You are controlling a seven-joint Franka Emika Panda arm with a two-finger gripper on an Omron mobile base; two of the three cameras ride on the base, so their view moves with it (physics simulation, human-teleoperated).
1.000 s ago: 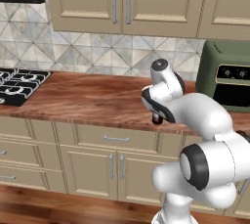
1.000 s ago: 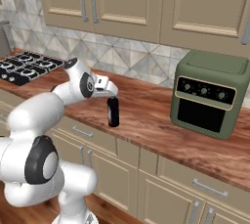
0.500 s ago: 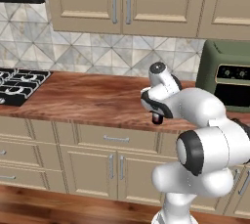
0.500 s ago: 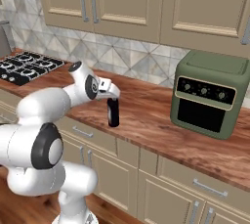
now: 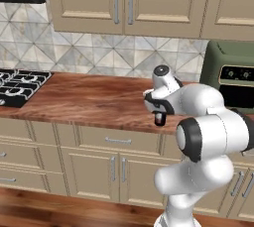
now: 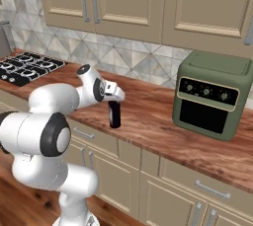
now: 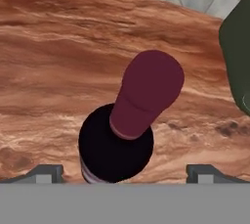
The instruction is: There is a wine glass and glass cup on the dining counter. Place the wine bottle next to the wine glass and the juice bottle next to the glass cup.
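Arm elbow has swung nearer the cameras; gripper (image 6: 114, 96) stays above the wine bottle (image 6: 114, 115).
Jaws wide, straddling the upright bottle's neck without contact; bottle stands on wood surface (image 6: 163, 131).

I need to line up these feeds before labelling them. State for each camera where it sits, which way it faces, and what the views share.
Left base view: behind the arm on its left, facing the wall counter; the arm rises at lower right, its pincer over the wine bottle.
Right base view: behind on its right; the arm rises at lower left, with the air fryer oven right of the bottle.
Hand view: on the hand, looking down onto the bottle's dark red neck; the open pincer's tips flank it.
Shared: wine bottle and counter.
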